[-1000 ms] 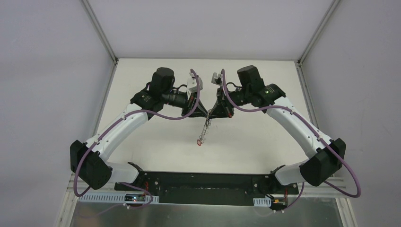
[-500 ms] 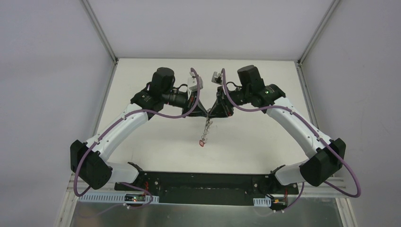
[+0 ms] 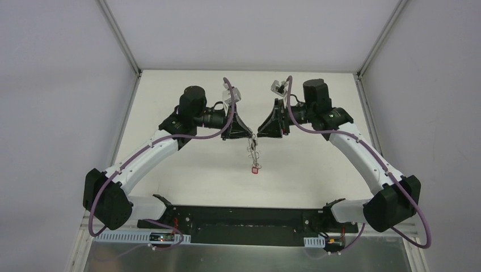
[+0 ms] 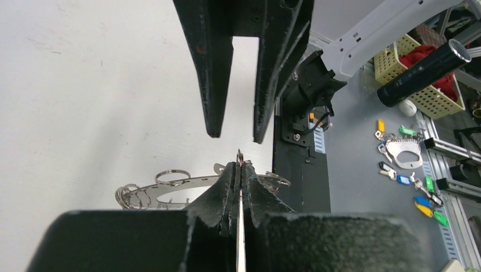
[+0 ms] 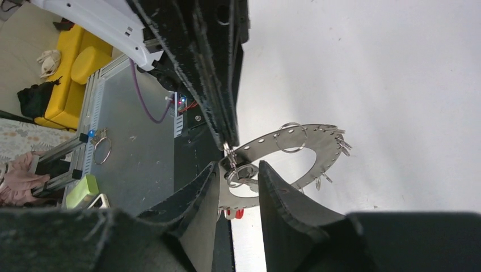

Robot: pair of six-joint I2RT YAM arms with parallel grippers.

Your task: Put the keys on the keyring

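Observation:
The keyring, a flat grey metal ring rimmed with wire loops, hangs in the air between both arms. My left gripper is shut on one small wire loop at its rim, seen pinched at the tips, with the ring's band behind. My right gripper faces it tip to tip and stands open. A wire loop and the ring's edge sit just beyond the tips of its fingers. A key with a red head dangles from the ring's lowest point. Other keys lie off the table.
The black base bar of both arms runs along the table's near edge. Off the table, the left wrist view shows a yellow basket, a black torch and coloured key tags on a grey surface.
The right gripper has opened and let go of the ring, and its arm has drawn back to the right. The ring has swung right and hangs straight down from the left gripper.

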